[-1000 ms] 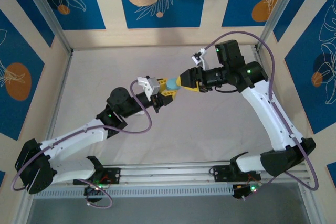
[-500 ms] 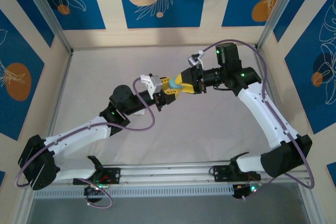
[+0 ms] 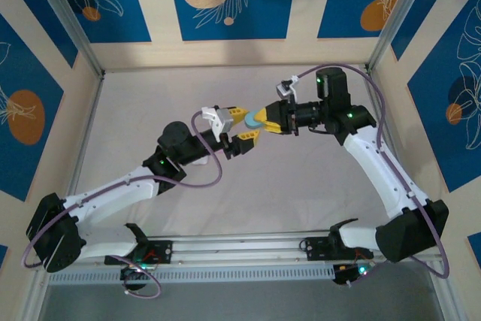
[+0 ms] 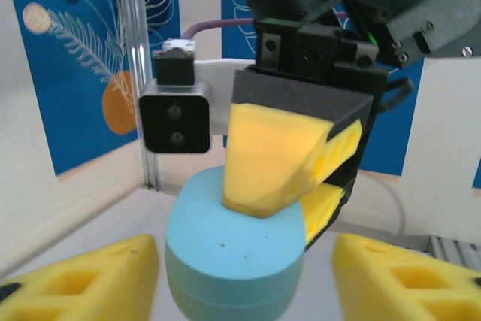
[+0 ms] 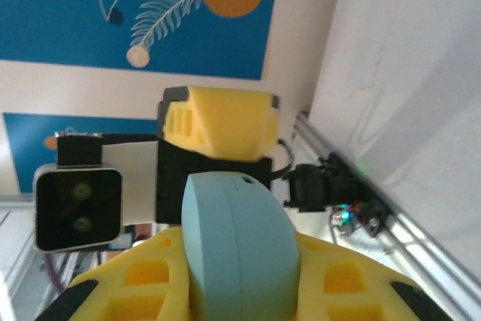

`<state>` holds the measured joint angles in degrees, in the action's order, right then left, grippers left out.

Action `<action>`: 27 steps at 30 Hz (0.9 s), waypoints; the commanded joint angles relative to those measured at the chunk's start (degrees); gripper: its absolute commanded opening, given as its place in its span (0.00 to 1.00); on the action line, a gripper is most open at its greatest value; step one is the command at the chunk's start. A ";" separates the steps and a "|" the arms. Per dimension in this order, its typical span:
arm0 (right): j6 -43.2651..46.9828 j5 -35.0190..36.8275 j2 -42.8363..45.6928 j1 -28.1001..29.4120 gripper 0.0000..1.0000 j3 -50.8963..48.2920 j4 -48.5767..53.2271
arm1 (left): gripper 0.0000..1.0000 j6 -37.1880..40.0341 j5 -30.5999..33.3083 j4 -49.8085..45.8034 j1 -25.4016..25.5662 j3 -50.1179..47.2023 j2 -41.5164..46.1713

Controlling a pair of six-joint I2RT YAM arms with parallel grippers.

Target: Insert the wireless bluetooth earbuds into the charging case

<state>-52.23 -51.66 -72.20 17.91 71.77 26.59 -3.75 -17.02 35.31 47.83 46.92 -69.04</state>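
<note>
Above the desk (image 3: 301,178), the right hand (image 3: 261,120) squeezes a closed blue case (image 4: 225,253), while the left hand (image 3: 245,125) has let go, its fingers spread on both sides of it.

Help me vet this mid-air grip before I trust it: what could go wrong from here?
The right jaws pinch the smooth case by one end, above the table; it could slip or pivot out and fall. The left jaws stand open close on both sides of it; a crooked retreat might knock it loose.
</note>
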 commanded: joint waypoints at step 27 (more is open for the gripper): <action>-2.68 24.05 -33.10 12.45 0.19 -14.19 -22.27 | 0.83 -4.54 36.57 -20.89 0.24 -6.83 19.20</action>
<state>-53.58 -27.94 -103.63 29.32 55.70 7.60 -7.44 16.60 15.81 47.81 40.58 -50.89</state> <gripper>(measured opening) 0.254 0.825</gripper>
